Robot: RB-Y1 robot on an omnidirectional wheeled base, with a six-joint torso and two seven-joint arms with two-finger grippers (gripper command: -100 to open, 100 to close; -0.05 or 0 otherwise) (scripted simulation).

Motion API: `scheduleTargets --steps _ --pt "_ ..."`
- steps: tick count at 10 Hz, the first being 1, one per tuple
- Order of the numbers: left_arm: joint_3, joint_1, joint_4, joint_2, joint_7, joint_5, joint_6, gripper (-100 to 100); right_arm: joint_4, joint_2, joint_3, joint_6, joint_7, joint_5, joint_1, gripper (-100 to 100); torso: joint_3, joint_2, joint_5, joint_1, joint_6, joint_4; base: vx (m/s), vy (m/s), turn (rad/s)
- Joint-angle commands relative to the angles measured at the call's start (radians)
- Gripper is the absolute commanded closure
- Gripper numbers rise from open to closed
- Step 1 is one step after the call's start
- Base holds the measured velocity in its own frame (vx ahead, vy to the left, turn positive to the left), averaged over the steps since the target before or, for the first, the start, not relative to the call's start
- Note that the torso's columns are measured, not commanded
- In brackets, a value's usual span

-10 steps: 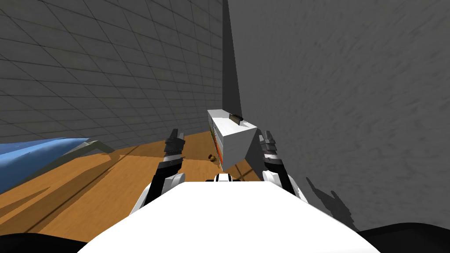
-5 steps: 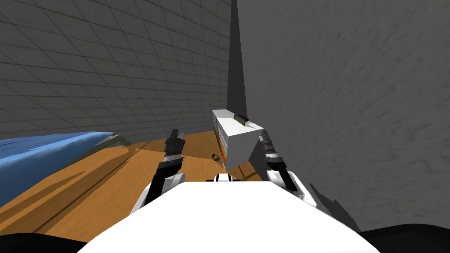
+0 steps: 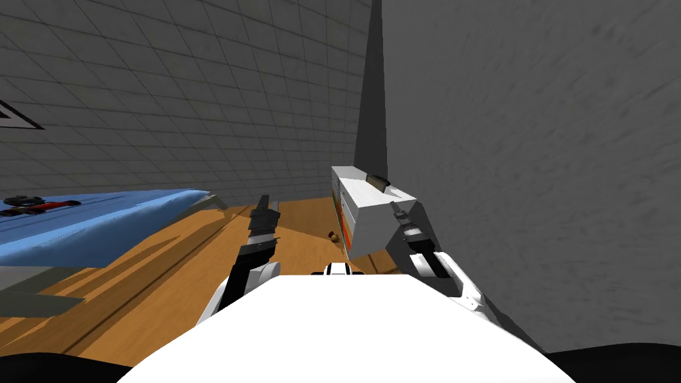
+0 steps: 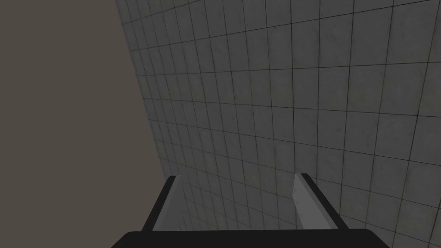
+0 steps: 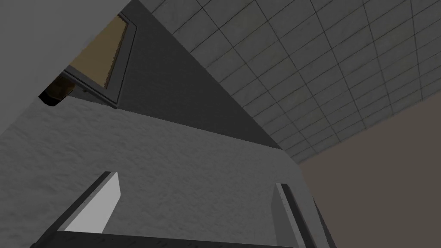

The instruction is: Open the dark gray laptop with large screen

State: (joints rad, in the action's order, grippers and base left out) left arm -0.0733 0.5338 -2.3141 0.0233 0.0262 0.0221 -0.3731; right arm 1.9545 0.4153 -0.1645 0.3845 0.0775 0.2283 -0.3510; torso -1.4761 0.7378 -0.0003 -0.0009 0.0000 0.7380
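Both arms reach forward above a wooden floor (image 3: 166,266), the left gripper (image 3: 264,203) and the right gripper (image 3: 397,210) both released, fingers spread. The laptop (image 3: 377,179), a small dark slab, lies on top of a white cabinet (image 3: 369,216) ahead of the right gripper, against the grey wall.

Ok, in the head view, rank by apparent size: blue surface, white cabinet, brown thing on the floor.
Largest: blue surface, though nearness to the camera inflates it.
Then white cabinet.
Smallest: brown thing on the floor.

Cabinet (image 3: 369,216) against right wall (image 3: 532,166) (small object (image 3: 378,179) on top).
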Motion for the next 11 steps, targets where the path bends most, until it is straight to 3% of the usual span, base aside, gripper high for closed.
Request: scheduleTargets --steps 1,6,11 --pt "0.0 0.0 0.0 0.0 0.0 0.0 0.0 0 -0.067 0.078 -0.028 -0.018 0.03 0.075 0.033 -100 0.0 0.0 0.0 0.001 0.0 0.0 0.0 0.081 0.236" --pt "0.0 0.0 0.0 0.0 0.0 0.0 0.0 0 -0.184 0.197 -0.057 -0.058 0.104 0.208 0.095 -100 0.0 0.0 0.0 -0.001 0.0 0.0 -0.001 0.041 0.194" --pt "0.0 0.0 0.0 0.0 0.0 0.0 0.0 0 -0.3 0.289 -0.057 -0.117 0.208 0.331 0.167 -100 0.0 0.0 0.0 -0.001 0.0 0.0 -0.005 -0.035 0.167"
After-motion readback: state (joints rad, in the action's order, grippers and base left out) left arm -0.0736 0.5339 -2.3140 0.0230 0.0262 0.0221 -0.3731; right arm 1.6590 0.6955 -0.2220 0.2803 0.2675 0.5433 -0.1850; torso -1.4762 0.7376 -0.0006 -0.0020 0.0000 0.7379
